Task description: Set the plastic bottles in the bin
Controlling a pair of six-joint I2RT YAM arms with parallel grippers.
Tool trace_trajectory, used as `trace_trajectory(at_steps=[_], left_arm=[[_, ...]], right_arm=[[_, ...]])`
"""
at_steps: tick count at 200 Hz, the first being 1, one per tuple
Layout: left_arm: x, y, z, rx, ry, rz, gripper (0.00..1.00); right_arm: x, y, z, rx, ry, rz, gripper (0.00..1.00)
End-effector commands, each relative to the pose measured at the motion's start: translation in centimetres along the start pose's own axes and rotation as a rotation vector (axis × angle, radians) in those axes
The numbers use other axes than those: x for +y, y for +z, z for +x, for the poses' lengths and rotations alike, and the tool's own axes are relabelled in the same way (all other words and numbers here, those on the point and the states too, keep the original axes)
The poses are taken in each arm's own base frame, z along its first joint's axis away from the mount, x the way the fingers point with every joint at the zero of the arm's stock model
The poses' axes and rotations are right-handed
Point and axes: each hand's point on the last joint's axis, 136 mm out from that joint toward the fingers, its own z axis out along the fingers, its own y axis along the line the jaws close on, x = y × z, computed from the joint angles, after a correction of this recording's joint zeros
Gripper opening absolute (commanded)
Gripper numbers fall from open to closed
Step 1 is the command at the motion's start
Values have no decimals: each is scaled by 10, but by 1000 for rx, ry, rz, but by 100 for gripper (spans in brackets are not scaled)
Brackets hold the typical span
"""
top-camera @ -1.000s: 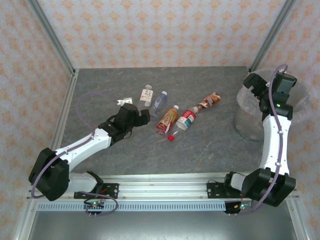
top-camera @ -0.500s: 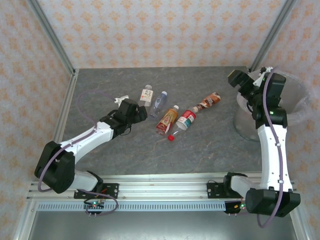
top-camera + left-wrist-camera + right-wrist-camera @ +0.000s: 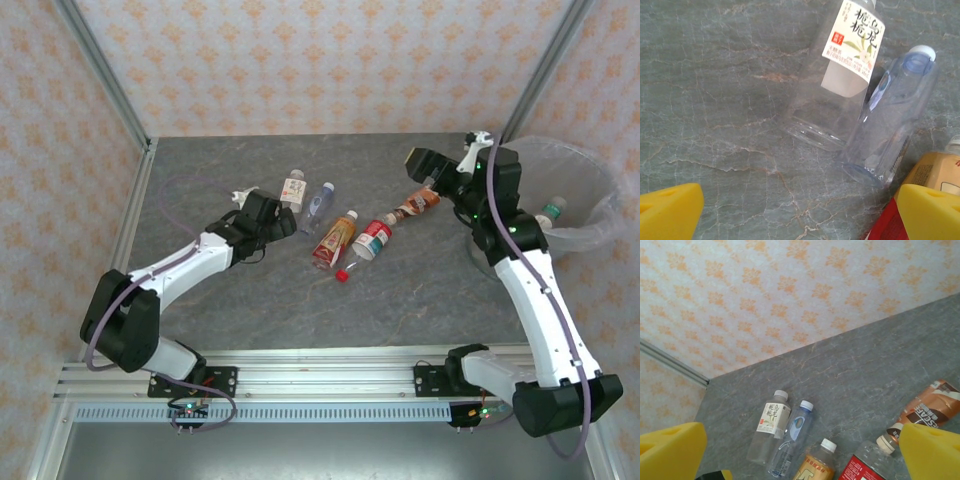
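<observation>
Five plastic bottles lie in a loose row mid-table: a white-label one (image 3: 292,187) (image 3: 840,75) (image 3: 771,427), a bluish clear one (image 3: 318,200) (image 3: 895,120) (image 3: 792,437), an orange-yellow one (image 3: 335,240) (image 3: 817,462), a red-label one (image 3: 372,238) (image 3: 865,462) and a brown one (image 3: 418,202) (image 3: 927,407). My left gripper (image 3: 283,222) (image 3: 800,215) hangs open just short of the bases of the white-label and bluish bottles, holding nothing. High over the brown bottle, my right gripper (image 3: 412,160) (image 3: 800,455) is open and empty. The bin (image 3: 590,185) stands at the right with a green-capped bottle (image 3: 548,212) inside.
A red cap (image 3: 342,274) is on the near end of the red-label bottle. Metal frame posts (image 3: 100,70) and patterned walls close in the back and sides. A rail (image 3: 330,370) runs along the near edge.
My right arm has swung left from over the bin to above the brown bottle. My left gripper has crept farther toward the white-label and bluish bottles.
</observation>
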Motion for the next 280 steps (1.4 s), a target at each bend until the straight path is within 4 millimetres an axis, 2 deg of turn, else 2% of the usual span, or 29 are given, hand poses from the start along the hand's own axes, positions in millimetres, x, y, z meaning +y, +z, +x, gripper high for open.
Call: trace_trajectory(at_steps=[1,19,53,85,116,149,163,166,178,207,280], left_arm=[[-1,1,0,40,-1,-13,100],[-5,6,3,68,9,-11,100],[-14,20,8,127,39,-9,100],[-21,30,-1,129,80,-22,100],[-21,50,-12,166,114,-10,100],[-30,68,-17,240,275,1,100],[-27,74,-23,231,292,-34,100],[-24,82,-18,249,300,-50,100],[-24,91,-17,260,314,-66,100],[-23,103,-19,267,329,-99,100],[-7,118,-4,339,335,-115,93]], right_arm=[[5,-1,-3,-76,-57,3,99],[10,0,4,-86,-58,-28,99],[4,1,16,-101,-13,-38,99],[2,1,26,-84,5,-50,99],[-2,-1,32,-80,9,-42,99],[-5,-5,33,-90,8,-35,99],[-6,-6,34,-91,10,-31,99],[-6,-6,34,-92,9,-31,99],[-7,-6,34,-92,14,-31,99],[-8,-8,35,-87,14,-26,99],[-14,-12,36,-79,-10,15,99]])
